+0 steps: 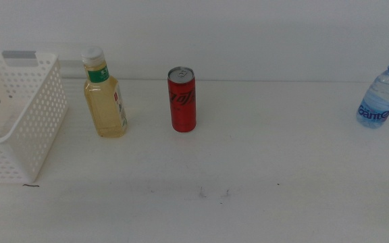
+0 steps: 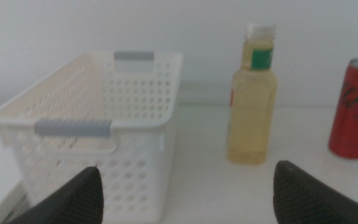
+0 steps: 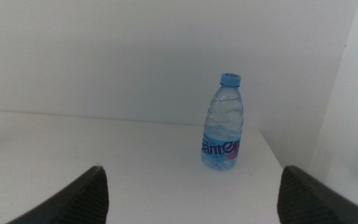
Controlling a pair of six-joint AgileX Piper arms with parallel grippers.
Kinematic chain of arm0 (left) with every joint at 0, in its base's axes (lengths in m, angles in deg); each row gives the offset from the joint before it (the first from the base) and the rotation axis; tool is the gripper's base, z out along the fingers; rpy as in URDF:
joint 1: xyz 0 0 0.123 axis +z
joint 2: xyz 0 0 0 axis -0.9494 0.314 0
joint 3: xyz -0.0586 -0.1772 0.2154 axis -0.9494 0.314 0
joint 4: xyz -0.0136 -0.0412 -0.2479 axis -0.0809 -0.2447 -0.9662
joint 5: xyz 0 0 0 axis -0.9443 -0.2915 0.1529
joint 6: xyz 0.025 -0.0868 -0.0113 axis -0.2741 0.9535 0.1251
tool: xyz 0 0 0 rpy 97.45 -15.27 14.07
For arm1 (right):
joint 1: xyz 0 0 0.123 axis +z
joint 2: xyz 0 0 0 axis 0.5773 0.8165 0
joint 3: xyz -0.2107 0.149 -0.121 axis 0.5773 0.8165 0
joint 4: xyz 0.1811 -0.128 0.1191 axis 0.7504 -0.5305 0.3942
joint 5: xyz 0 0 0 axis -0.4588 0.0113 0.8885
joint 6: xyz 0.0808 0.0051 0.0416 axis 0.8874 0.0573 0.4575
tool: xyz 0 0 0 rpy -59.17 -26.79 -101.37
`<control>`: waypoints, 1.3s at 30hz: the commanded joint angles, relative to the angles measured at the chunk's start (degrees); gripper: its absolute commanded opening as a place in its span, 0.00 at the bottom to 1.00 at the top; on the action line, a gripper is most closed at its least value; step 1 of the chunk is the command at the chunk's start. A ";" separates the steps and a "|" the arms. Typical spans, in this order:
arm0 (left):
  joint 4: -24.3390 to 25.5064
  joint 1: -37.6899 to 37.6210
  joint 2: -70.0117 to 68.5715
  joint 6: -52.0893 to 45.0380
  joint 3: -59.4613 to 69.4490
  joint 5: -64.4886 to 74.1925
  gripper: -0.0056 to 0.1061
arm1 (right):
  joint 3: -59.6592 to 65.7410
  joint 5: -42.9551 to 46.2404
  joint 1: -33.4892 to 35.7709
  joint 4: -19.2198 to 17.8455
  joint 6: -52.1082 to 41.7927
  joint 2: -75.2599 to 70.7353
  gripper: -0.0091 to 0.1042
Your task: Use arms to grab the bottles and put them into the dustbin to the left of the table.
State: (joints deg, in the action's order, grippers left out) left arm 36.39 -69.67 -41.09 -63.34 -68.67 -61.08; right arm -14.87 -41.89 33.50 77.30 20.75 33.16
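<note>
Three containers: all stand upright on the table (image 1: 262,162), none yet in the dustbin (image 1: 42,115).
Dustbin: at the table's 9 o'clock edge, seemingly empty, grey bar on its far rim.
Yellow bottle (image 1: 104,94): at about 11 o'clock, just beside the dustbin's right wall but apart from it.
Red can (image 1: 182,99): near 12 o'clock, a short way right of the yellow bottle.
Water bottle (image 1: 382,94): far off at 2 o'clock, close to the table's right edge.
Risk, left side: the yellow bottle is tall and narrow, so a jaw clipping its shoulder would likely tip it against the basket or the can.
Risk, right side: the water bottle is light and near the edge; a sideways nudge could push it off the table.
Risk, carry: its trip to the dustbin crosses the whole table, so a weak pinch may drop it.
Left gripper (image 2: 188,193): jaws spread wide, holding nothing, touching nothing, low at 7 o'clock and facing the dustbin and yellow bottle.
Right gripper (image 3: 191,190): jaws spread wide, empty, aimed at the water bottle, out of the middle view.
</note>
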 commanded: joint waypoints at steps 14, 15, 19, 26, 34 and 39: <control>0.00 -30.14 56.15 0.47 0.05 -60.93 0.89 | 0.19 0.41 -0.42 -0.45 -0.17 -0.26 0.88; 0.00 -31.49 60.11 0.47 0.05 -64.50 0.89 | 0.19 0.41 -0.42 -0.45 -0.17 -0.26 0.88; 1.64 -33.49 72.18 0.47 0.05 -75.71 0.89 | 0.19 0.41 -0.42 -0.45 -0.17 -0.26 0.88; 1.51 -33.49 79.41 -0.02 0.05 -79.49 0.89 | 0.19 0.41 -0.42 -0.45 -0.17 -0.26 0.88; 2.54 -33.49 79.40 -0.02 0.05 -79.49 0.89 | 0.19 0.41 -0.42 -0.45 -0.17 -0.26 0.88; 4.19 -33.49 79.40 -0.16 0.05 -79.49 0.89 | 0.19 0.41 -0.42 -0.45 -0.17 -0.26 0.88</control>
State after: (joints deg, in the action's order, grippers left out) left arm 40.33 -102.97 38.10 -63.80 -68.68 -139.49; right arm -14.87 -41.89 33.50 77.30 20.75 33.16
